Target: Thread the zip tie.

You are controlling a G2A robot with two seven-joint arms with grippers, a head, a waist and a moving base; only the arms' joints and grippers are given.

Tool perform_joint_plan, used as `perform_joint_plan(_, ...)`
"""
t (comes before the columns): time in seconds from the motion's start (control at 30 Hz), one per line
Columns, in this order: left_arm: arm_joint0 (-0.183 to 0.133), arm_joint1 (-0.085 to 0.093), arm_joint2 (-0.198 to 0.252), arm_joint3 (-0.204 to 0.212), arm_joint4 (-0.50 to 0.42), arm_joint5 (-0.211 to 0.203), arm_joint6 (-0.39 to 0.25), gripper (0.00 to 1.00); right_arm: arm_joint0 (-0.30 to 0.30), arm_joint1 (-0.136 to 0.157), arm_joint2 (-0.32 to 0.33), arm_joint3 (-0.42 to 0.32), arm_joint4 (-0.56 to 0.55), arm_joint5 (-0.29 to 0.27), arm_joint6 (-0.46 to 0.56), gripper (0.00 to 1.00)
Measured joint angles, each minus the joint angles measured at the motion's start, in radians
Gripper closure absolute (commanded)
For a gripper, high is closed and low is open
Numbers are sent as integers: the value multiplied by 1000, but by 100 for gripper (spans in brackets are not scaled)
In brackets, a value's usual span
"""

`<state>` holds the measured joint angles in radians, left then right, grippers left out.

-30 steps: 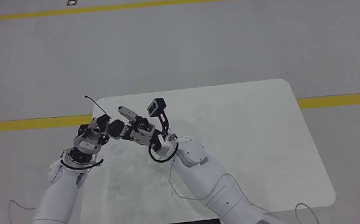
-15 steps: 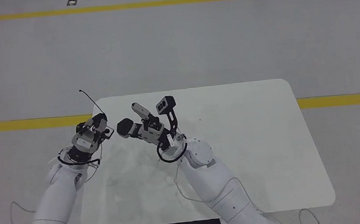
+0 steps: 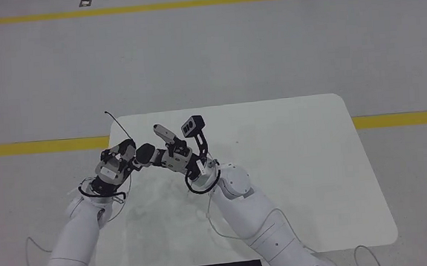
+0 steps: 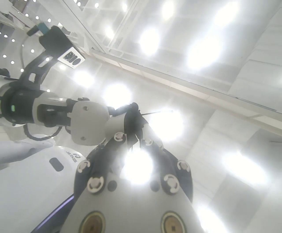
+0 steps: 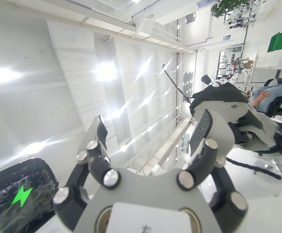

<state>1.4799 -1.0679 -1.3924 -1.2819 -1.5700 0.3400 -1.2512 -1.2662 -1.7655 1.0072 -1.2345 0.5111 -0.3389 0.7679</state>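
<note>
The zip tie (image 3: 115, 123), a thin black strip, lies left of centre in the top view, over the upper-left corner of the white counter (image 3: 291, 172). It slants up toward the upper left of the frame, past the counter's edge. Its lower end is clamped in the left tool (image 3: 125, 149), whose fingers are pressed together on it. In the left wrist view the zip tie (image 4: 154, 113) projects free beyond the pinch. The right tool (image 3: 151, 141), just right of the left tool, has its fingers apart and holds nothing. In its wrist view the left tool (image 5: 192, 102) sits close beside one ribbed finger.
</note>
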Motion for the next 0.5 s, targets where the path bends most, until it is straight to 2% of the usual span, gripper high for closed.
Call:
perform_joint_plan(0.1, 0, -1, 1, -2, 0, 0, 3, 100, 0, 0, 0, -1, -1, 0, -1, 0)
perform_joint_plan(0.17, 3, -8, 7, -9, 0, 0, 13, 100, -5, 2, 1, -12, -7, -1, -15, 0)
perform_joint_plan(0.5, 11, -71, 12, -2, 0, 0, -42, 100, -21, 10, 22, -81, -46, -1, -54, 0)
